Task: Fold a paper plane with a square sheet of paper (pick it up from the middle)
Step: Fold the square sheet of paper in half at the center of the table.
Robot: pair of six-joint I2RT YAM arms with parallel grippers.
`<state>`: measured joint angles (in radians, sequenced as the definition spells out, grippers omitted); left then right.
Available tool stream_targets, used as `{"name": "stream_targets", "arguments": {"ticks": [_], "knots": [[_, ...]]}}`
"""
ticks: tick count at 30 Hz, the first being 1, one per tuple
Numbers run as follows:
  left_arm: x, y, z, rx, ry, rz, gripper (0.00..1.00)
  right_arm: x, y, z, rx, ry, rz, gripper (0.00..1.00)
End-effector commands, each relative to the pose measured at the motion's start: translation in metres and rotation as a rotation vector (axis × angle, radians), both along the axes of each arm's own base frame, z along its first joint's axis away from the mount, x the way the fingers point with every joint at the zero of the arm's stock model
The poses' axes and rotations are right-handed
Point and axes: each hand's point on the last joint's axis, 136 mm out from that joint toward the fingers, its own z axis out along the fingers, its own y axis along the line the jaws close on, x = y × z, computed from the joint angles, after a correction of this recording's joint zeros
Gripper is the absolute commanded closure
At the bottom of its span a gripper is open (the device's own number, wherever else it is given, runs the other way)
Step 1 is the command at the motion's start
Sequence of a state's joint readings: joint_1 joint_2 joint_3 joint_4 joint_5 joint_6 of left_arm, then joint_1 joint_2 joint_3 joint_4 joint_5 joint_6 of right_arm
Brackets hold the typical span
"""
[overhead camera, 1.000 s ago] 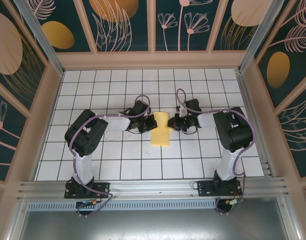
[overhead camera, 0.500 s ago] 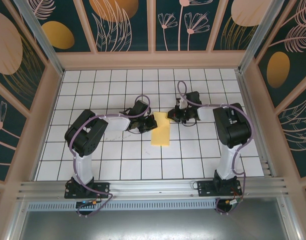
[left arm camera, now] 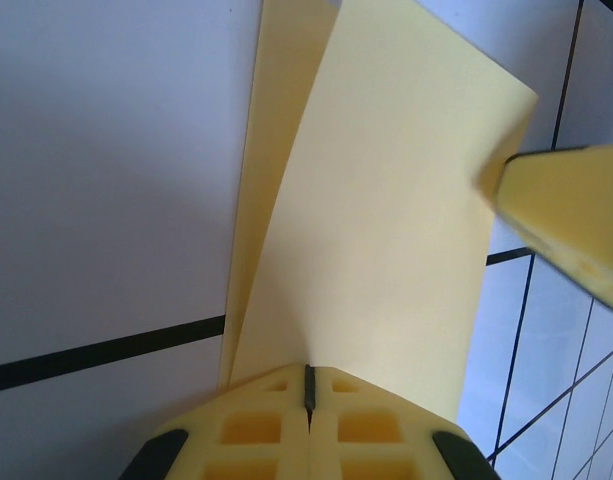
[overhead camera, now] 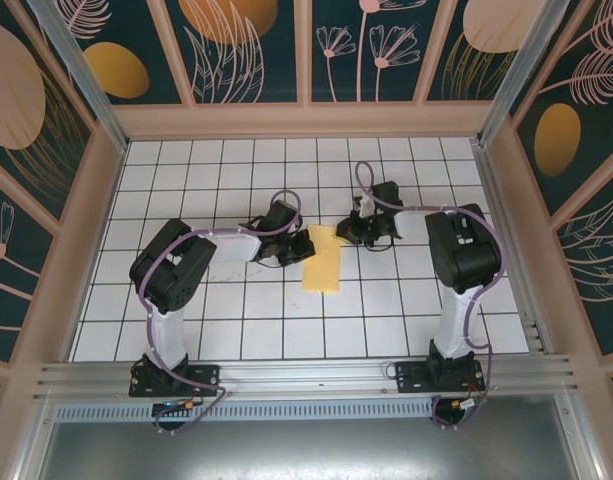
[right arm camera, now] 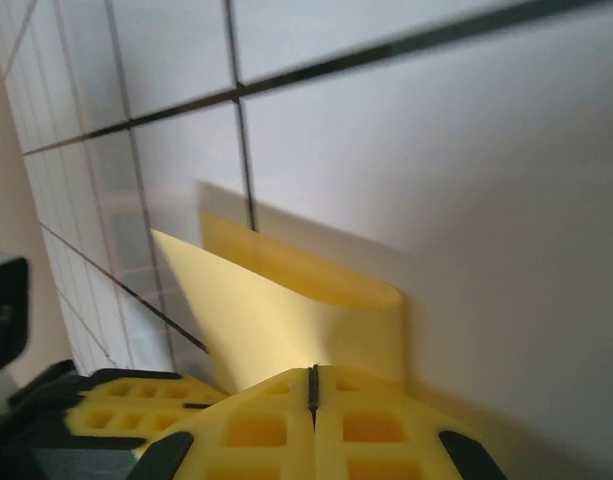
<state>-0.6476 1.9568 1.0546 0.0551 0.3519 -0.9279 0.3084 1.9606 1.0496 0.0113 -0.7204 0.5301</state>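
The square sheet of paper (overhead camera: 323, 262) lies folded into a narrow pale-yellow strip on the white grid table (overhead camera: 246, 320). My left gripper (overhead camera: 305, 246) is shut on the strip's left edge near its far end. In the left wrist view the upper layer of the paper (left arm camera: 386, 200) rises into the closed left gripper (left arm camera: 309, 385), with a lower layer beside it on the table. My right gripper (overhead camera: 347, 231) is shut on the far right corner. In the right wrist view a lifted flap of the paper (right arm camera: 276, 320) runs into the closed right gripper (right arm camera: 313, 385).
The wooden frame wall (overhead camera: 306, 120) borders the far side and both sides of the grid table. A metal rail (overhead camera: 306, 375) with the arm bases runs along the near edge. Open tiles lie in front of the paper.
My right gripper has moved a little toward the far side and now sits at the strip's far right corner. The strip's far end looks straighter. The left gripper has stayed put.
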Motion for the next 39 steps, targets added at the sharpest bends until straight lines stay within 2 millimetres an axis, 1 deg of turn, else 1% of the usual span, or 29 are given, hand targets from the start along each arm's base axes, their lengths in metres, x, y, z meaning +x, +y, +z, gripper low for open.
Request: {"name": "stream_targets", "arguments": {"ticks": [1,5,8,10,13,14,16,21,24,26,34,37,39], "knots": [[-0.018,0.020,-0.029,0.110,0.064,0.005,1.00,0.020,0.004,0.033,0.060,-0.064,0.008,0.96],[-0.019,0.021,-0.029,0.112,0.066,0.006,1.00,0.026,0.002,0.017,0.045,-0.029,-0.005,0.96],[-0.018,0.021,-0.028,0.109,0.063,0.005,1.00,0.022,-0.001,0.000,0.029,0.011,-0.020,0.96],[-0.019,0.021,-0.029,0.110,0.066,0.004,1.00,0.018,-0.004,-0.017,0.007,0.054,-0.032,0.96],[-0.019,0.021,-0.029,0.111,0.066,0.003,1.00,0.015,-0.007,-0.028,-0.016,0.086,-0.043,0.97],[-0.019,0.021,-0.029,0.113,0.066,0.003,1.00,0.014,-0.008,-0.028,-0.021,0.085,-0.044,0.97],[-0.019,0.022,-0.030,0.114,0.066,0.005,1.00,0.019,-0.008,-0.018,-0.018,0.064,-0.048,0.97],[-0.018,0.021,-0.028,0.113,0.065,0.007,1.00,0.037,-0.001,0.020,0.022,-0.007,-0.041,0.97],[-0.018,0.022,-0.029,0.115,0.065,0.007,1.00,0.042,0.000,0.026,0.032,-0.013,-0.044,0.97],[-0.018,0.021,-0.029,0.113,0.067,0.007,1.00,0.041,0.001,0.022,0.033,-0.001,-0.043,0.97],[-0.019,0.021,-0.029,0.109,0.066,0.007,1.00,0.025,-0.001,-0.012,-0.004,0.071,-0.046,0.97],[-0.019,0.020,-0.028,0.108,0.063,0.007,1.00,0.020,-0.005,-0.026,-0.044,0.097,-0.054,0.97],[-0.018,0.021,-0.027,0.106,0.064,0.008,1.00,0.019,-0.005,-0.027,-0.043,0.093,-0.051,0.97]]}}
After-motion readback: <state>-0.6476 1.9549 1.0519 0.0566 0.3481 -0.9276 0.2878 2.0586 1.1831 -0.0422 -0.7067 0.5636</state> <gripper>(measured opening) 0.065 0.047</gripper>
